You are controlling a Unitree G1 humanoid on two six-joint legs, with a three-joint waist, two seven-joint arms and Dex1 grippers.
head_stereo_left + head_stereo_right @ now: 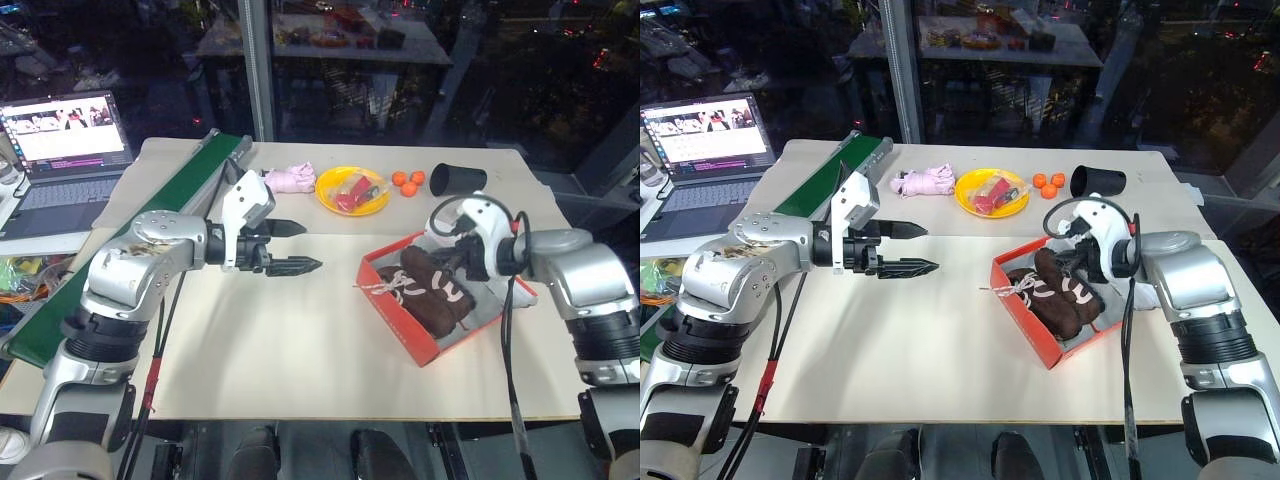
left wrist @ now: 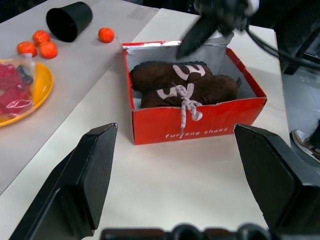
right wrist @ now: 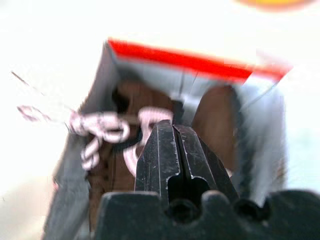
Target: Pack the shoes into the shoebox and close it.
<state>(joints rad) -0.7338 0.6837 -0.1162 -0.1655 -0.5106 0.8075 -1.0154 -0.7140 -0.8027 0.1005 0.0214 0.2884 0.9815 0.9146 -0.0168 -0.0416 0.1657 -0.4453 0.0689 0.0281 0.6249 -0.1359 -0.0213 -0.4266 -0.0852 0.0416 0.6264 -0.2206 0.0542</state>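
Trailing over the shoebox (image 2: pixel 200 127) front wall, a lace (image 2: pixel 187 107) risks jamming the lid. Shoes (image 2: pixel 185 87) sit inside; right pincer (image 3: pixel 172 131) pinched empty above them, left pincer (image 1: pixel 292 247) wide, clear.

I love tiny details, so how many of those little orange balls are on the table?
4. Three orange balls sit together beside the yellow plate, the fourth apart from them, near the tipped black cup. The cup could hide more.

Laptop (image 1: pixel 62 150) far left, pink plush (image 1: pixel 289 178) beside yellow plate (image 1: pixel 330 202), 4 orange balls (image 1: pixel 407 182), black cup (image 1: pixel 457 179) tipped.
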